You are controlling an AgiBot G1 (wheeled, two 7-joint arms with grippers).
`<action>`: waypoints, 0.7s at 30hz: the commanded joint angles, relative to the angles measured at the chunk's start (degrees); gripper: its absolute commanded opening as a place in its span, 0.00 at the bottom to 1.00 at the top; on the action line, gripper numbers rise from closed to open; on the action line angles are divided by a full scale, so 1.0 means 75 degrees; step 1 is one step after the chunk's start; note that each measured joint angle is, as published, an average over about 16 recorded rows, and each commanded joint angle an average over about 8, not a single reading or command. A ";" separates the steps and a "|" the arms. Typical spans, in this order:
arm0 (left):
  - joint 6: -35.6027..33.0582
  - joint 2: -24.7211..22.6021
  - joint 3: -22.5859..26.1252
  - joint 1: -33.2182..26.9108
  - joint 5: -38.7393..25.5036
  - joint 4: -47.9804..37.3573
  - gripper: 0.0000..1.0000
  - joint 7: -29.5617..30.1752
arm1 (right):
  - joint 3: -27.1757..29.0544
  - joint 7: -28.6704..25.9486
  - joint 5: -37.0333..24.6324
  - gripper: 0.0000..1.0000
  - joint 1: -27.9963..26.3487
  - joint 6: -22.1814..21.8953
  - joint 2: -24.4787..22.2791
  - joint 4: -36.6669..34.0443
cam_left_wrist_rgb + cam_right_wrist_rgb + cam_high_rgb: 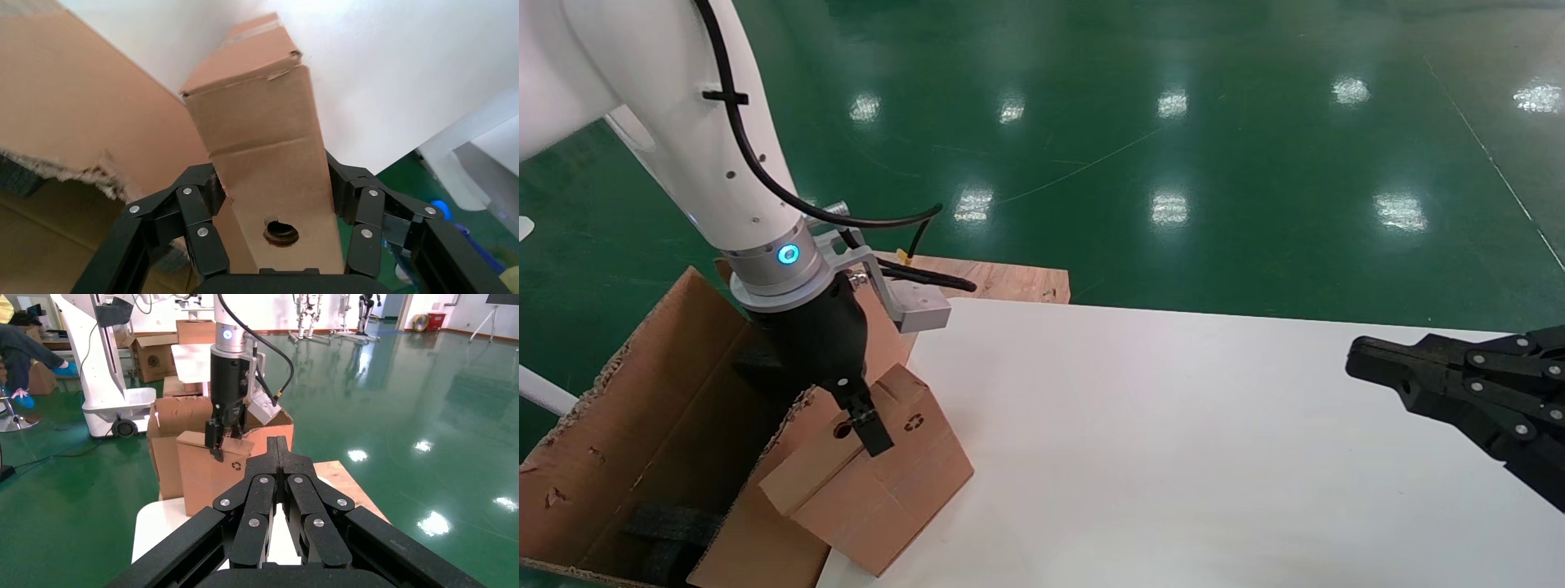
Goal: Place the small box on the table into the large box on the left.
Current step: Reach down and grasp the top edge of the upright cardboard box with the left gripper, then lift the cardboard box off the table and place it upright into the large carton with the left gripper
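Observation:
The small box [878, 482], brown with a round hole and a recycling mark, sits tilted at the left edge of the white table [1173, 457]. My left gripper [858, 416] comes down on its top and is shut on it. In the left wrist view the fingers [208, 184] press both sides of the small box [269, 153] at my left gripper [273, 184]. The large box [641, 425] with ragged flaps stands open just left of it, touching it. My right gripper [1357, 363] hangs shut and empty over the table's right side. The right wrist view shows it [277, 444] with the small box [205, 478] beyond.
A bare plywood board [1009, 282] sticks out behind the table's far left corner. Black foam pieces [666, 531] lie inside the large box. Green floor surrounds the table. Other cartons [153, 355] and a robot base [116, 410] stand farther off.

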State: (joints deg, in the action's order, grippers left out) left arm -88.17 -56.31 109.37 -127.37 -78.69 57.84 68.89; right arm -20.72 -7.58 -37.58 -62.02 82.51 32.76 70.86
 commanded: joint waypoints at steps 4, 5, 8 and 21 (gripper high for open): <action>0.0210 -0.0040 -0.0004 -0.0126 -0.0169 -0.0087 0.00 0.0048 | 0.0000 0.0000 0.0000 0.00 0.0000 0.0000 0.0000 0.0000; 0.0284 -0.0073 -0.0019 -0.0174 -0.0225 -0.0148 0.00 0.0060 | 0.0000 0.0000 0.0000 0.00 0.0000 0.0000 0.0000 0.0000; 0.0529 -0.0199 -0.0105 -0.0356 -0.0369 -0.0406 0.00 0.0047 | 0.0000 0.0000 0.0000 0.00 0.0000 0.0000 0.0000 0.0000; 0.1168 -0.0761 -0.1007 -0.2093 -0.0219 -0.3348 0.00 -0.1617 | 0.0000 0.0000 0.0000 0.00 0.0000 0.0000 0.0000 0.0000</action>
State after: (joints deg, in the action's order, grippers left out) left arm -80.16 -61.58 102.64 -142.25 -80.89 33.55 57.04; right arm -20.73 -7.58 -37.58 -62.02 82.51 32.76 70.86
